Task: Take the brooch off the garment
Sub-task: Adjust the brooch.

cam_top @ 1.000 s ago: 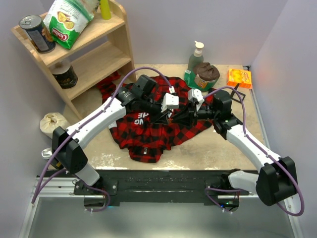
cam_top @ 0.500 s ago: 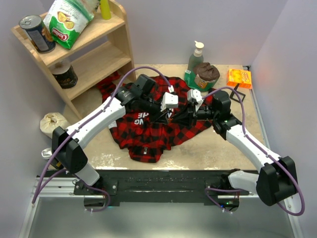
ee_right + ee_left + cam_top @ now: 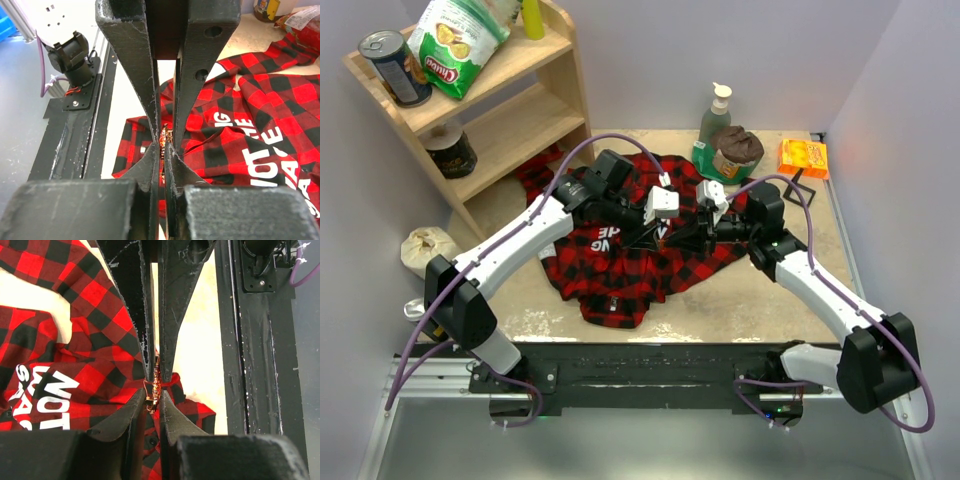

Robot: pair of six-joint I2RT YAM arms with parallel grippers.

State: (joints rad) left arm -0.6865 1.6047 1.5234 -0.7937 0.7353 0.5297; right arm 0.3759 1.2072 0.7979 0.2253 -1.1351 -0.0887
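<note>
The red-and-black plaid garment [image 3: 620,280] lies spread on the table, its patch of white letters [image 3: 605,240] facing up. My left gripper [image 3: 664,238] and right gripper [image 3: 679,238] meet tip to tip just above it. In the left wrist view the tiny gold-tan brooch [image 3: 155,390] sits between my left gripper's [image 3: 154,398] narrow jaws, with the right fingers [image 3: 167,340] pinching its upper end and a red cloth fold. In the right wrist view my right gripper [image 3: 163,146] is shut on the brooch [image 3: 165,136], with the shirt [image 3: 260,100] below.
A wooden shelf [image 3: 510,110] with a chip bag, a can and a dark jar stands at the back left. A green soap bottle [image 3: 713,130], a brown muffin-like object [image 3: 737,150] and an orange packet [image 3: 803,157] stand behind the shirt. A beige lump [image 3: 428,248] lies at the left.
Almost nothing. Both grippers stay tip to tip over the shirt. The right wrist has shifted very slightly.
</note>
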